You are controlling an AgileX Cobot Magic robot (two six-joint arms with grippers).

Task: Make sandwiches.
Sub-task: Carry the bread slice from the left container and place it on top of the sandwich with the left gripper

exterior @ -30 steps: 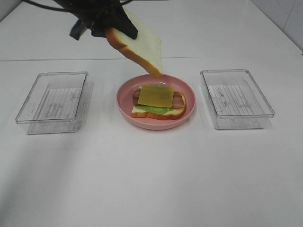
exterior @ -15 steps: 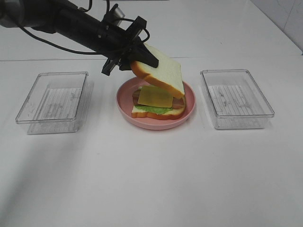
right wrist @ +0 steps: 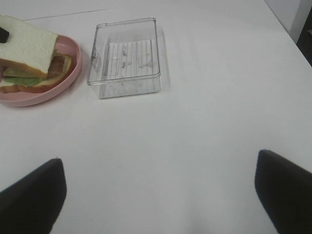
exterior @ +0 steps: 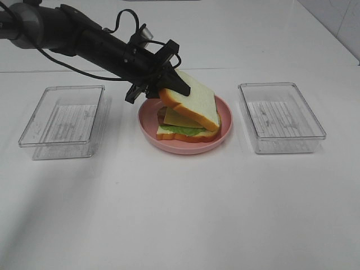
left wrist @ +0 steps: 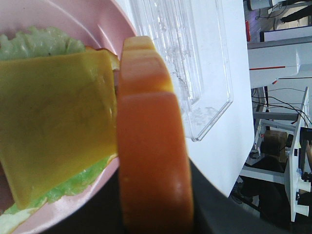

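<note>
My left tool point(exterior: 164, 85) pinches the top bread slice point(exterior: 191, 100), tilted, far edge resting on the cheese point(exterior: 179, 117); right tool point(right wrist: 158, 187) wide open.

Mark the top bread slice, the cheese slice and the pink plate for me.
top bread slice point(exterior: 196, 102), exterior high view, middle of its white face.
cheese slice point(exterior: 175, 117), exterior high view, exposed yellow part under the bread.
pink plate point(exterior: 148, 125), exterior high view, bare left rim.

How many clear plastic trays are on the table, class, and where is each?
2. One clear tray sits left of the pink plate; the other tray sits right of it. None seems hidden.
</note>
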